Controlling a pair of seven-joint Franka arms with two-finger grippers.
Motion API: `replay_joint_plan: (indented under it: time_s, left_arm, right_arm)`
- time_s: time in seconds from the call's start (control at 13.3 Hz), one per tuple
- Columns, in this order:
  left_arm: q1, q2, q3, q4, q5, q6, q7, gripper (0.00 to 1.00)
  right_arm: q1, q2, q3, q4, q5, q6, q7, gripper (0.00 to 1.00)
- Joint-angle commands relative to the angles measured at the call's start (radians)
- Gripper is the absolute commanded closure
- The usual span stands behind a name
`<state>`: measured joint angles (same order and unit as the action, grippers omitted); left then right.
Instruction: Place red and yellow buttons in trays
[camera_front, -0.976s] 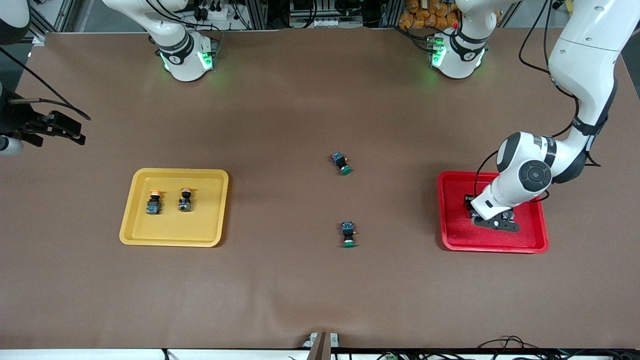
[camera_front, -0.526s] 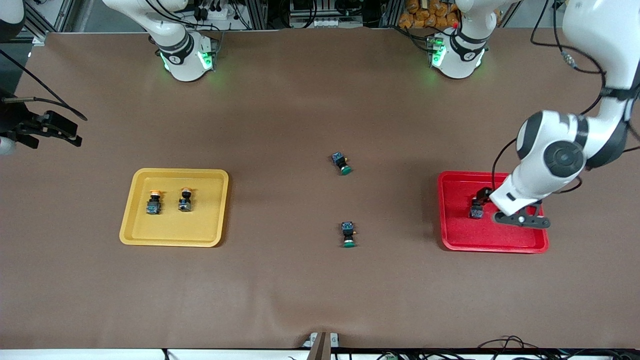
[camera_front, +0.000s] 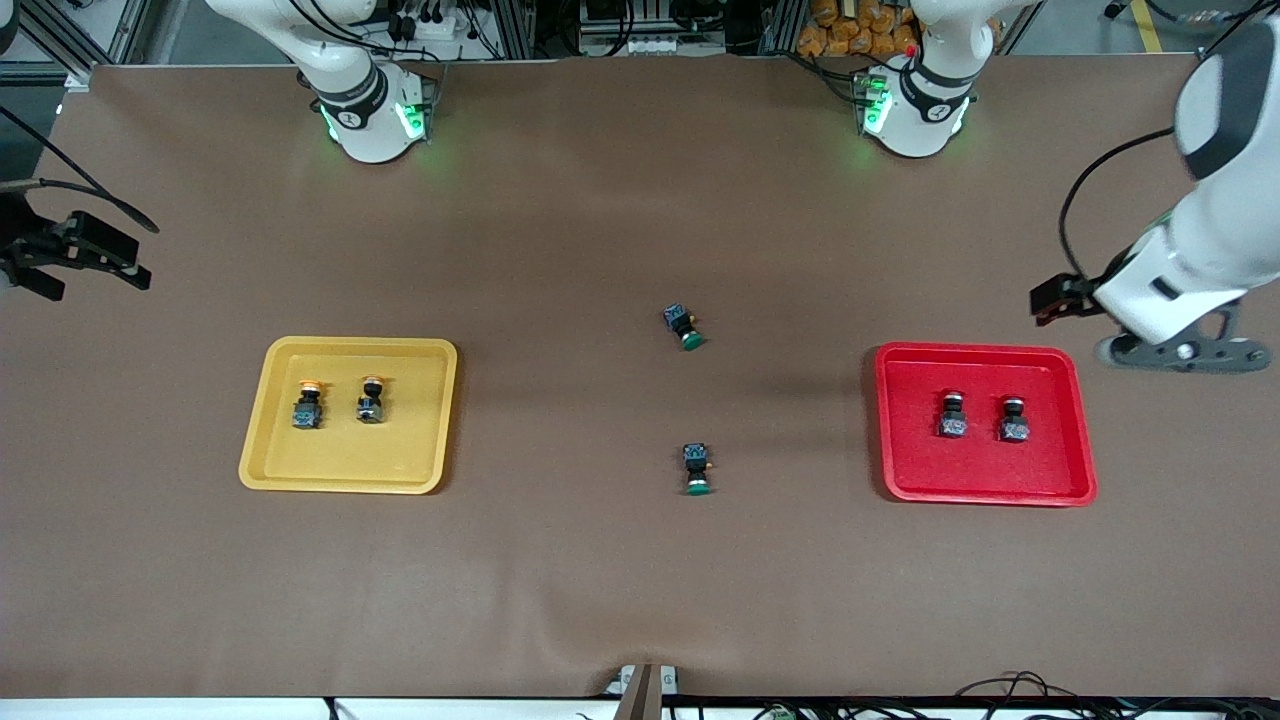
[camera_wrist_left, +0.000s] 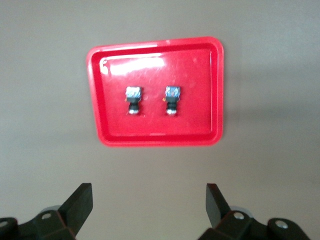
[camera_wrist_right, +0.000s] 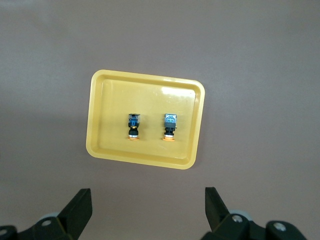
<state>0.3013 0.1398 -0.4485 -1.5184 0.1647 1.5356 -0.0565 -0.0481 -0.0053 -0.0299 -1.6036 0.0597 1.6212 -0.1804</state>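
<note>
Two red buttons (camera_front: 952, 415) (camera_front: 1013, 419) lie side by side in the red tray (camera_front: 985, 490), apart from each other. The left wrist view shows them (camera_wrist_left: 133, 99) (camera_wrist_left: 171, 98) inside that tray (camera_wrist_left: 155, 141). My left gripper (camera_front: 1185, 358) (camera_wrist_left: 149, 192) hangs open and empty over bare table beside the red tray, at the left arm's end. Two yellow buttons (camera_front: 307, 404) (camera_front: 370, 400) lie in the yellow tray (camera_front: 340, 486), seen too in the right wrist view (camera_wrist_right: 133, 126) (camera_wrist_right: 170, 126). My right gripper (camera_front: 70, 260) (camera_wrist_right: 148, 196) is open and empty, high over the right arm's end of the table.
Two green-capped buttons (camera_front: 684, 326) (camera_front: 697, 470) lie on the brown table between the trays, one nearer the front camera than the other. The arm bases (camera_front: 370, 110) (camera_front: 915, 105) stand along the table's robot edge.
My left gripper opened, let go of the second red button in the red tray, and rose away toward the left arm's end. The right gripper drifted slightly outward.
</note>
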Motion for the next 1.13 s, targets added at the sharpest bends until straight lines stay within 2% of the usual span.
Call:
replay_joint_plan:
  time_s: [0.0, 0.9, 1.05]
  left_arm:
    - [0.007, -0.024, -0.004, 0.09, -0.025, -0.094, 0.018, 0.0]
    - [-0.001, -0.02, -0.006, 0.098, -0.079, -0.089, -0.028, 0.0]
    - [-0.026, -0.054, 0.014, 0.093, -0.079, -0.089, -0.017, 0.0]
  right_arm:
    - [-0.013, 0.019, 0.015, 0.028, 0.014, -0.021, 0.002, 0.0]
    - [-0.01, 0.028, 0.018, 0.039, 0.015, -0.018, 0.062, 0.0]
    - [-0.006, 0.027, 0.016, 0.047, 0.014, -0.02, 0.059, 0.0]
